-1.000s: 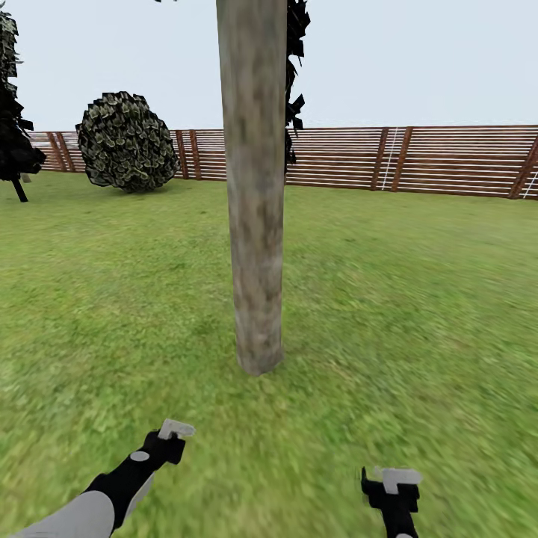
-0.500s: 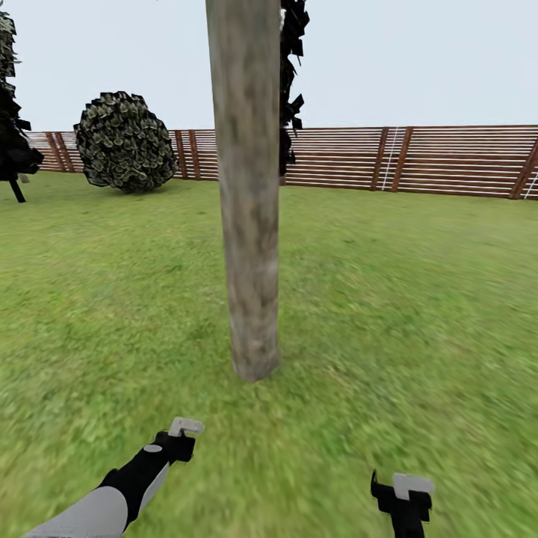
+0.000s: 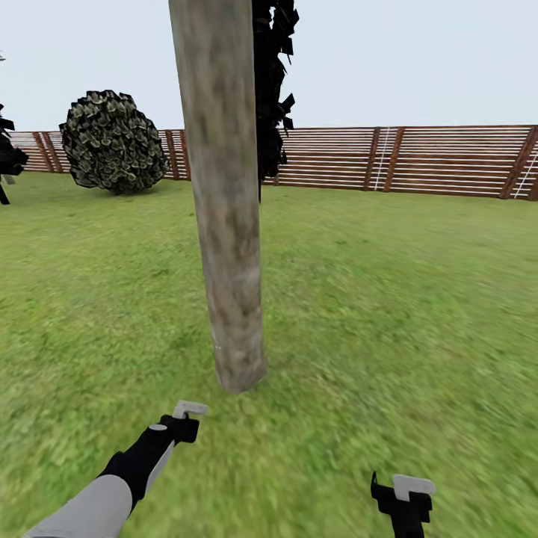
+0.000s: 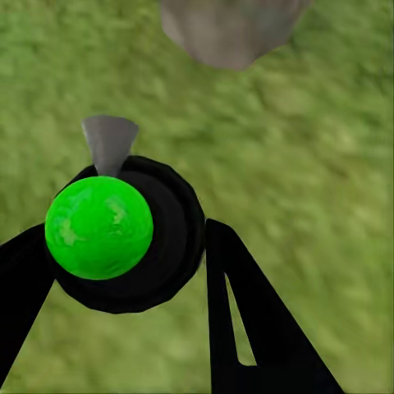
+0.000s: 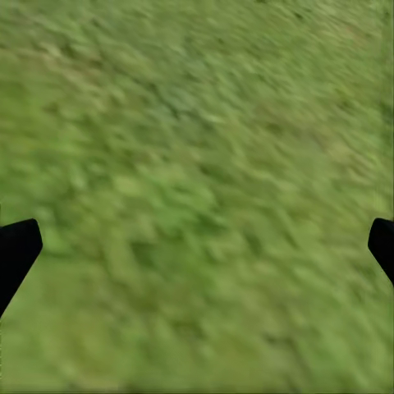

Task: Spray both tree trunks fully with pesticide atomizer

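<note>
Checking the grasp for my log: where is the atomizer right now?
The atomizer sits between the left gripper's fingers in the left wrist view, its grey nozzle aimed toward the trunk, which stands just ahead on the grass.

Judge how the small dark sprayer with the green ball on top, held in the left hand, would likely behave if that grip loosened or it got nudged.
The sprayer looks round-bodied, so it would probably roll once on the grass. It is small between the left hand's fingers, so likely light and rigid. Its smooth, glossy shell could slip from a loose grip.
</note>
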